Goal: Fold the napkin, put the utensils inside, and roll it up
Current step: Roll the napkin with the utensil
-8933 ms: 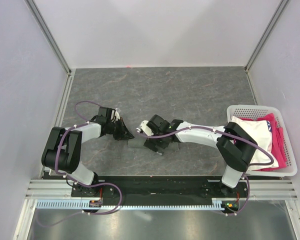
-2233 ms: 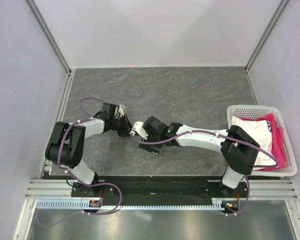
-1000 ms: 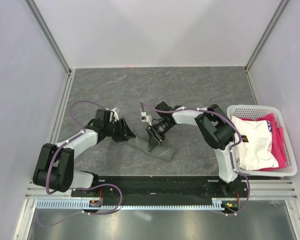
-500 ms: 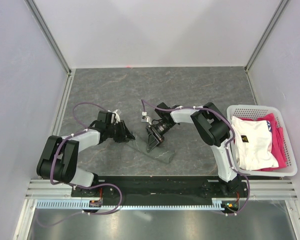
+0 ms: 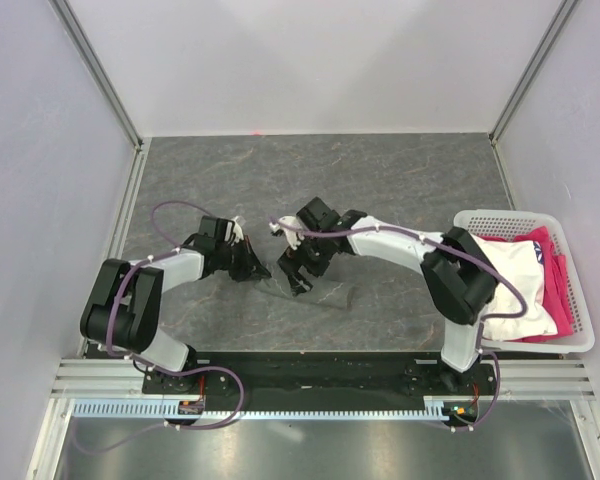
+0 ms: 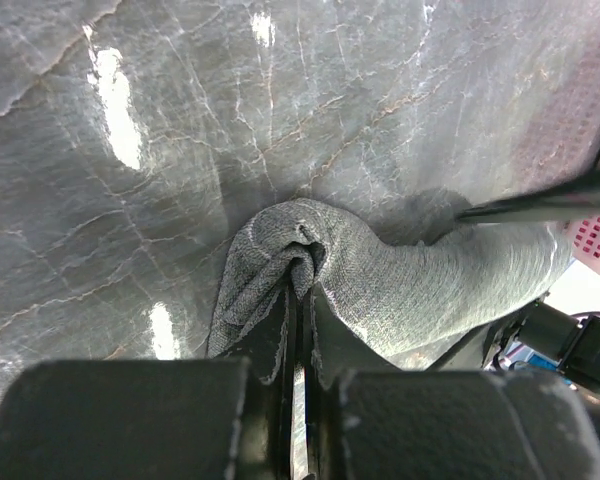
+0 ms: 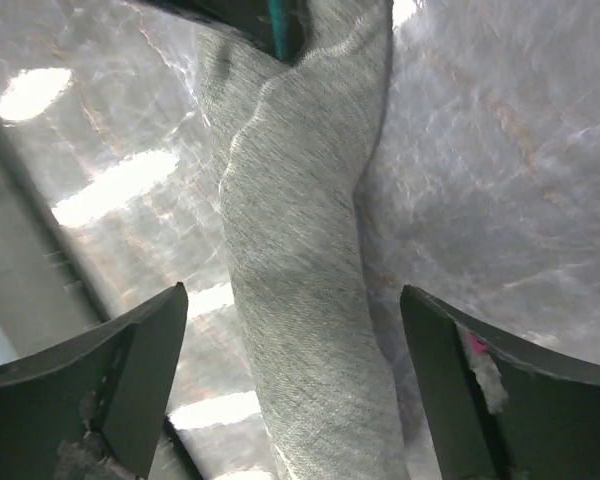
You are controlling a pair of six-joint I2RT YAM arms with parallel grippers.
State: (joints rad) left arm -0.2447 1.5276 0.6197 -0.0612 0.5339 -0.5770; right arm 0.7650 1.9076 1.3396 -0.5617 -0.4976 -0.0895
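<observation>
Grey marbled desk (image 5: pixel 380 180): napkin (image 6: pixel 410 280) rolled into tight tube at centre; left gripper (image 6: pixel 300 300) pinched shut on one end of it; right gripper (image 7: pixel 295 370) spread wide, straddling tube, holding nothing; utensils not visible, presumably wrapped inside; rolling looks nearly done, only release left

L arm (image 5: pixel 170 268) + R arm (image 5: pixel 400 243) meet over rolled napkin (image 5: pixel 332 296) on table (image 5: pixel 380 180).
</observation>
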